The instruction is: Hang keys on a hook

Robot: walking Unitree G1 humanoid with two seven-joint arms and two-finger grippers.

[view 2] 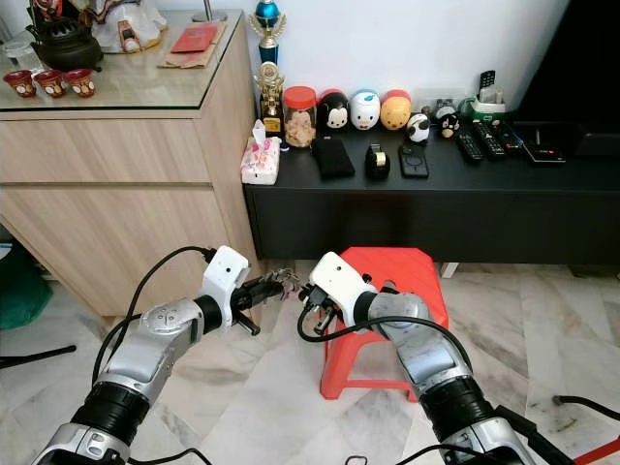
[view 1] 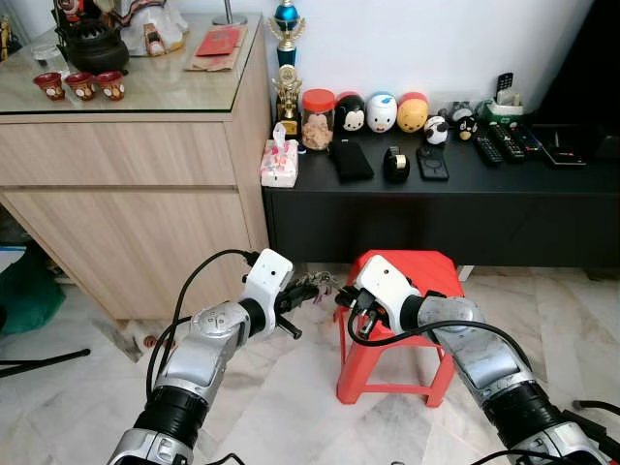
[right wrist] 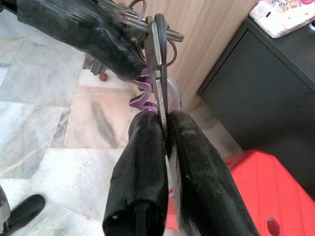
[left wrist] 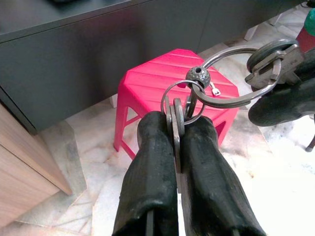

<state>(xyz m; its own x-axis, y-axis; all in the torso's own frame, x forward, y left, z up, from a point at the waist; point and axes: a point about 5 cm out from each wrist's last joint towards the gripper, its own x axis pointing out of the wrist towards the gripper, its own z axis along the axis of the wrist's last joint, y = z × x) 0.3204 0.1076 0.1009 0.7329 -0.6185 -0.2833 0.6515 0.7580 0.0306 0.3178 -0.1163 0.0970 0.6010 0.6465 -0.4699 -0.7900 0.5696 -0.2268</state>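
I am holding the keys between both grippers, in the air over the floor just left of the red stool. My left gripper is clamping the key blades, and my right gripper is pinching a flat key on the same bunch.

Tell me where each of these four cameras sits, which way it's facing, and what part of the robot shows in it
Left eye view: on the head, looking forward and down; both silver arms meet just left of the red stool, holding the keys.
Right eye view: the head's other eye, showing that same scene.
Left wrist view: along the left gripper, shut on the keys, toward the stool.
Right wrist view: along the right gripper, shut on the keys, toward the wooden cabinet.
Both wrist views share the keys.
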